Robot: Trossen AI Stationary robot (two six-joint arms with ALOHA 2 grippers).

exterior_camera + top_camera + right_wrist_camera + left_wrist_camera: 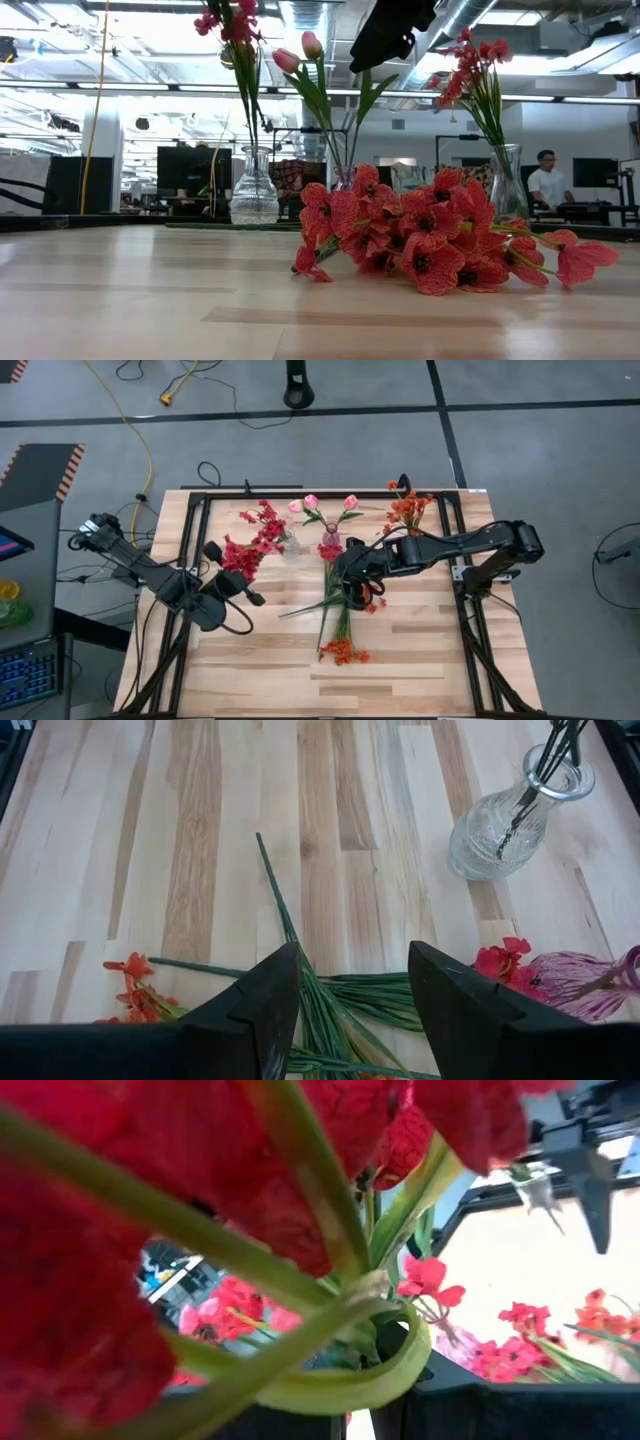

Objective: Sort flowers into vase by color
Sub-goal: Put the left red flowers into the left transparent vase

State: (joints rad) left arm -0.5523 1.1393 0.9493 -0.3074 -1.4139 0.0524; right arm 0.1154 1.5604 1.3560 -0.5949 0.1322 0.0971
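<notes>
While the left gripper [232, 586] is clamped tight on a red sprig [240, 556] and carries it above the left part of the worktop [420, 660], its own wrist view is nearly filled by petals and bent green stem, so how securely the stem sits between the fingers is hard to judge. If the grip is only on a leaf, the sprig could slip or swing as it nears the left vase [290, 545], which already holds red blooms, and a crooked stem could miss the narrow neck or tip the glass.

The right gripper [352, 586] hangs with its fingers part open and empty over the loose stems [330, 610] lying mid-worktop, their orange heads [342, 652] towards the near edge. Those stems cross each other, so closing there could catch 2 or more at once. The pink vase [330, 540] stands just beside it, and the arm could knock it. The orange vase [408, 525] stands farther right.
</notes>
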